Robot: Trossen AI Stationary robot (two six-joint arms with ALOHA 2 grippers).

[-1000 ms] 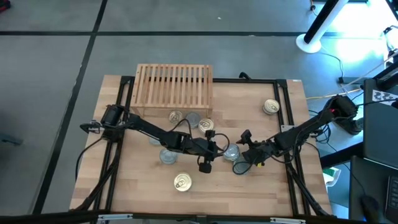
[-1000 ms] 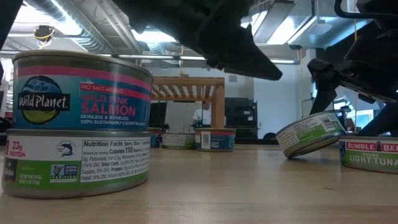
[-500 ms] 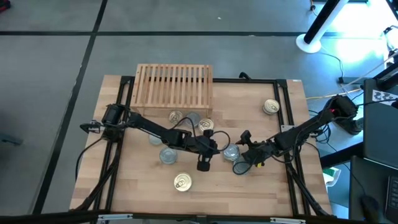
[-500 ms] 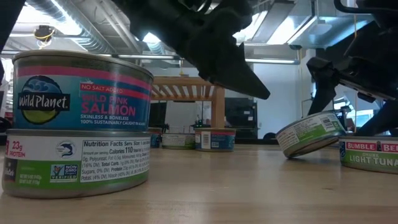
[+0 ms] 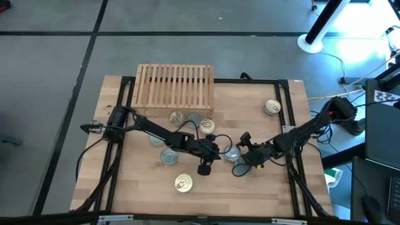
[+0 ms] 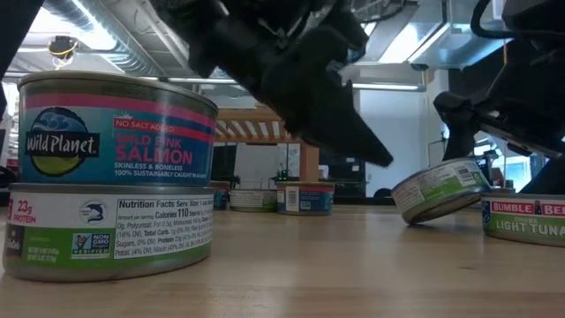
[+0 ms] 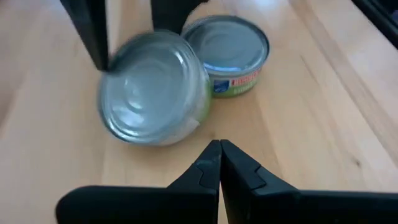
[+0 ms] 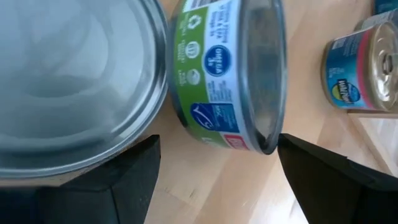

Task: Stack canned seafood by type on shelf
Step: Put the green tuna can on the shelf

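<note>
A silver-lidded can (image 7: 155,96) stands tilted at mid table, one edge on the wood (image 6: 440,188); it seems to lean on the flat tuna can (image 7: 233,53) beside it. My right gripper (image 8: 227,168) is open, its fingers either side of the tilted can (image 8: 230,74). My left gripper (image 7: 219,152) is shut and slants down at that can's lid, its tips (image 6: 375,155) a little short of it and above the table. The shelf (image 5: 175,86) stands at the far edge with nothing on its slats. My right gripper has one finger (image 7: 90,34) at the tilted can's rim (image 7: 107,62) and the other (image 7: 166,12) behind its raised edge, slanting down from the table's right. Whether either finger touches the can, I cannot tell.
Three cans (image 5: 194,120) lie just before the shelf, two silver ones (image 5: 167,156) lie under the left arm, and a gold one (image 5: 271,107) sits far right. A salmon can stacked on another (image 6: 115,177) stands near the front edge (image 5: 182,182). Bare wood lies along the front.
My left gripper has sunk toward the table and edged toward the tilted can, rolling a little. The tilted can and my right gripper have kept still.
</note>
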